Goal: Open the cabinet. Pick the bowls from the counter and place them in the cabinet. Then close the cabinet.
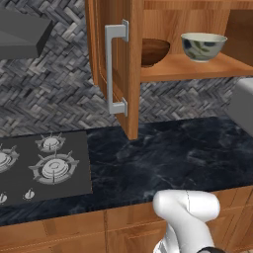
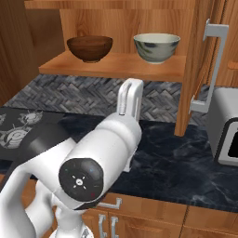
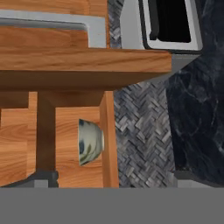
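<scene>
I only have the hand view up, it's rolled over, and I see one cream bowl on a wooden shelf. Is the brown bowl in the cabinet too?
Observer: Yes. The wooden bowl sits upright on the same cabinet shelf, to the left of the cream bowl and apart from it.
Operator: Are the doors shut?
Observer: No. The left door stands swung out over the counter, and the right door is open too.
Operator: What's on the counter to the left of the cabinet?
Observer: A gas hob is set into it, with a grey hood above.
</scene>
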